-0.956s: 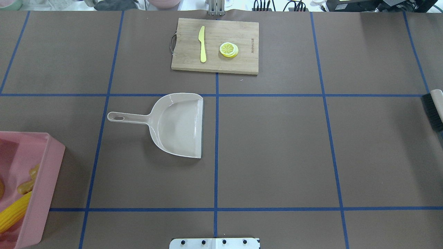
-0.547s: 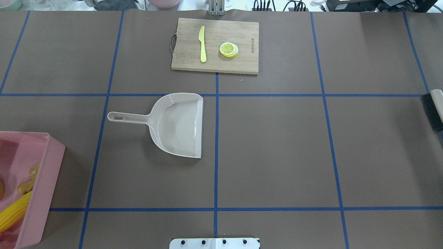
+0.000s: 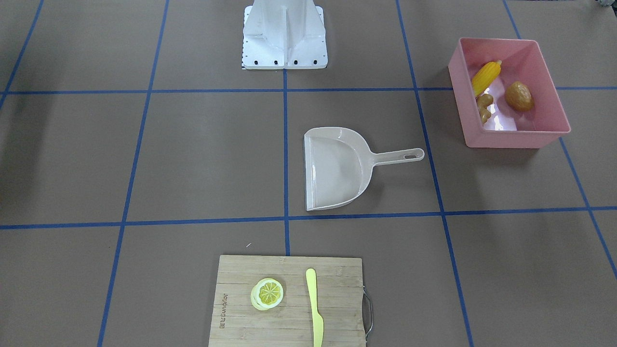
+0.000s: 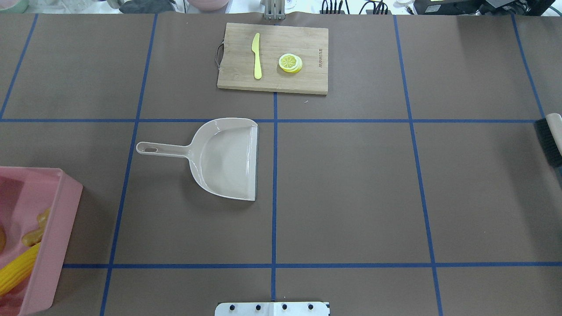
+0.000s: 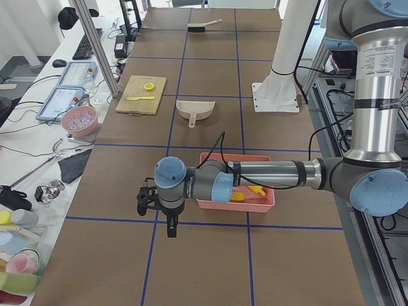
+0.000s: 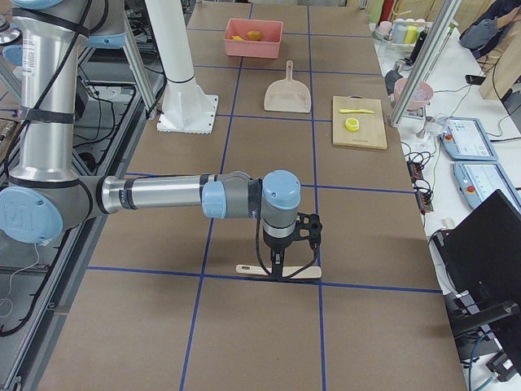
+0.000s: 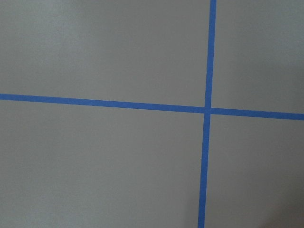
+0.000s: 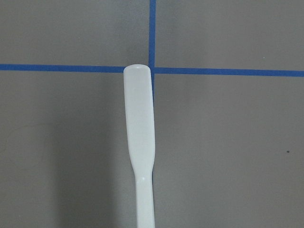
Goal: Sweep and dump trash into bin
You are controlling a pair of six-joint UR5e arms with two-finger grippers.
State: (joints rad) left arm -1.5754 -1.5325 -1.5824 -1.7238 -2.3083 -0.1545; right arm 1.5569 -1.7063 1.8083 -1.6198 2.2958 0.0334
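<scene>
Left gripper (image 5: 171,228) hangs just beside the pink bin (image 3: 511,138), where the trash (image 3: 519,96) lies; whether its jaws are parted, I cannot tell.

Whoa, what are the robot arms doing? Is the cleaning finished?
The toy corn, ginger and potato already lie in the pink bin. The beige dustpan sits empty in the middle of the table with nothing holding it. The right gripper hovers above the brush at the table's end; its jaws are open and it does not grip it. The left gripper hangs over the table beside the bin.
</scene>
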